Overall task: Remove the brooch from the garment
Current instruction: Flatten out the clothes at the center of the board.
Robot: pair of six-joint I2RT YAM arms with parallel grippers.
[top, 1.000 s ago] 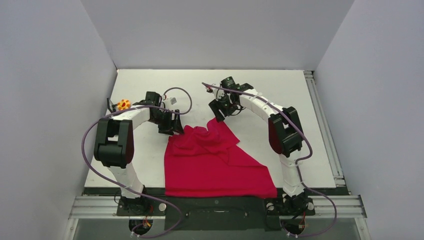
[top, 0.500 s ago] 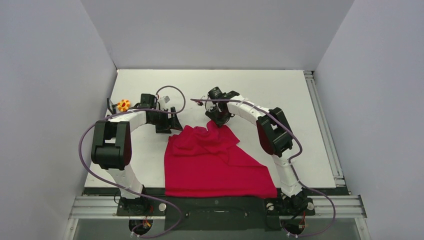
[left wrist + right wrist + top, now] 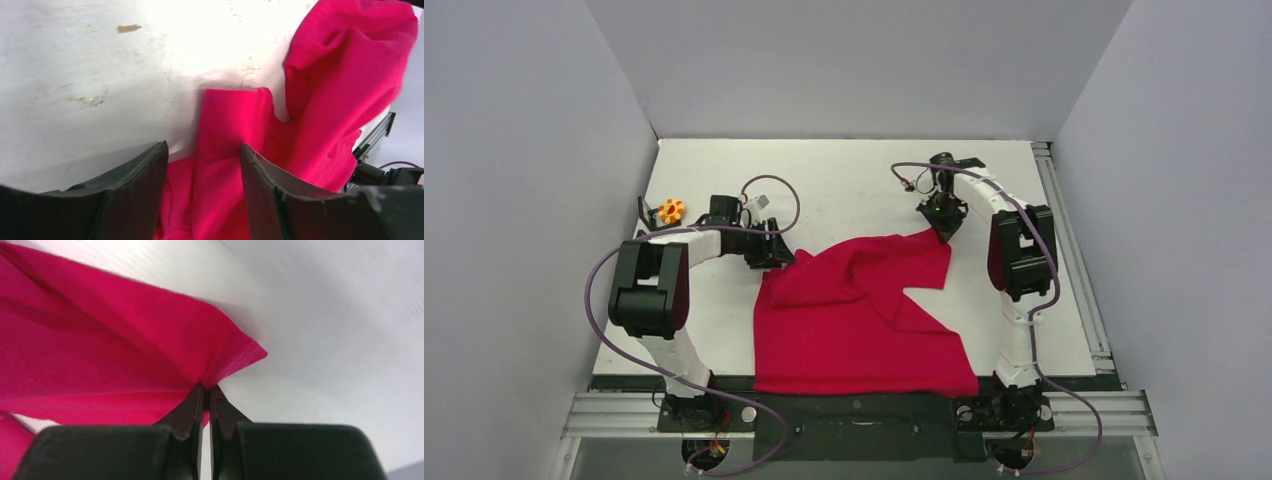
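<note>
Right gripper (image 3: 206, 388) is clamping its dark fingertips together on a hemmed corner of the garment (image 3: 854, 320). In the right wrist view the red cloth is fanning out from that pinch toward the upper left of the frame. In the top view this grip is sitting right of centre in the upper half, and the corner is being stretched into a point there.

From that point the garment is spreading down and to the left across the white table (image 3: 844, 170). Its far portion is lying in loose folds, and its near hem is resting along the table's bottom edge at the centre of the frame.

Left gripper (image 3: 204, 148) is hovering low at the garment's upper left edge with its jaws standing apart. A narrow fold of red cloth is lying between them in the left wrist view, and bare table is showing above it. Whether the fingers are touching that fold is unclear.

A small orange and yellow flower-shaped brooch (image 3: 671, 210) is sitting on the table at the left of the top view, well apart from the garment and just beyond the left arm. A small dark piece is lying beside it, too small to identify.
</note>
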